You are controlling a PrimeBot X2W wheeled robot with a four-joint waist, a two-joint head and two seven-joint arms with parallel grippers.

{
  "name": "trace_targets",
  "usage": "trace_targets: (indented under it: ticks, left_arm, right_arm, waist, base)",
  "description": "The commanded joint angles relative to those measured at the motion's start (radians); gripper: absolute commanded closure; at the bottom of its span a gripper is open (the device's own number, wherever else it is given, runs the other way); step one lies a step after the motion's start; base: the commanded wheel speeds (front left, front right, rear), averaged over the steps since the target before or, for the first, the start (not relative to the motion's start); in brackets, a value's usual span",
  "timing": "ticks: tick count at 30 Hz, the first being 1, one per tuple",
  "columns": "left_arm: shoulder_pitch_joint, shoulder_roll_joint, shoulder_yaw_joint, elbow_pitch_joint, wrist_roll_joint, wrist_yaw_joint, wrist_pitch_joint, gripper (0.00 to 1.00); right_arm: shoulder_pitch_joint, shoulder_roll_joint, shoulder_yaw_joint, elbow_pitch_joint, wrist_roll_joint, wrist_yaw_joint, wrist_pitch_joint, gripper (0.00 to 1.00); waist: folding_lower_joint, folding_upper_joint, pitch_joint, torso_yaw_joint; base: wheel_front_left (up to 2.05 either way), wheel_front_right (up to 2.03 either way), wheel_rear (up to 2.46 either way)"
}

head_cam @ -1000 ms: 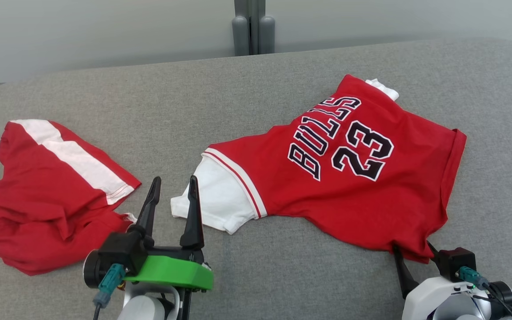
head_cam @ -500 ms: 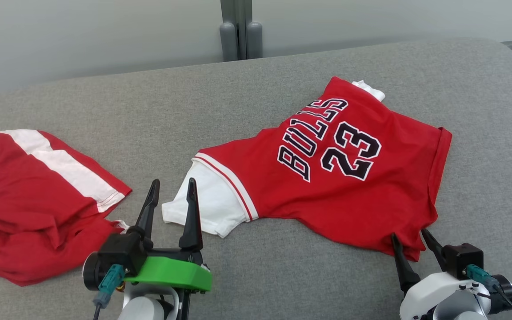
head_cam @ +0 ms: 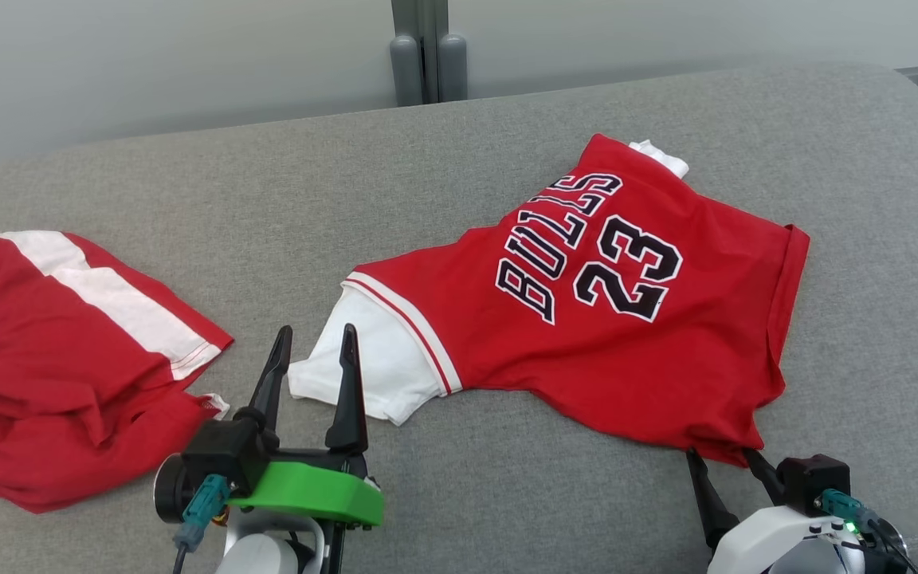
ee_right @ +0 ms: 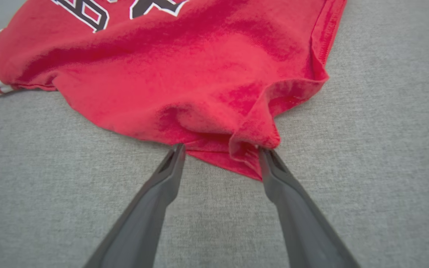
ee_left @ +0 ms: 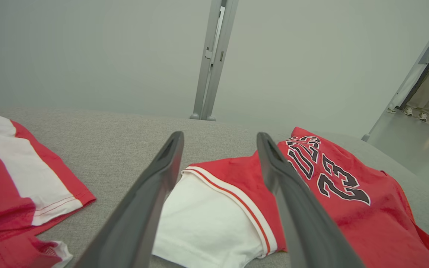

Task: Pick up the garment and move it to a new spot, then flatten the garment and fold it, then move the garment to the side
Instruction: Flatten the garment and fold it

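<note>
– Since it's thin knit cloth, how will the jersey (head_cam: 507,343) handle?

– Limp and light, I'd judge: it will sag wherever it isn't held. To the right of the red shorts (head_cam: 68,367), the left end effector (head_cam: 315,328) hovers with its fingers spread wide, just short of the white sleeve (head_cam: 371,371). The jersey lies rumpled on the grey cushion (head_cam: 188,183), centre to right. The right end effector (head_cam: 719,454), equally wide, straddles the bunched near hem corner. Sleeve edge and that corner look like sound holds.
</note>
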Motion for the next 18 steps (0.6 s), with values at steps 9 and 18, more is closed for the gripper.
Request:
trace_targets:
  ticks: [9, 18]
  left_arm:
    - [-0.011, 0.005, -0.005, 0.023, 0.004, 0.001, 0.0, 0.0]
    - [-0.001, 0.005, -0.026, 0.146, 0.024, 0.018, 0.001, 0.0]
  right_arm:
    - [-0.035, -0.016, -0.013, 0.03, -0.018, -0.001, -0.021, 1.0]
    - [-0.045, -0.043, -0.09, -0.002, -0.036, -0.001, -0.035, 1.0]
  waist:
    - [0.0, 0.0, 0.003, 0.021]
    - [0.0, 0.0, -0.003, 0.02]
  base:
    - [0.0, 0.0, 0.0]
    - [0.0, 0.0, 0.0]
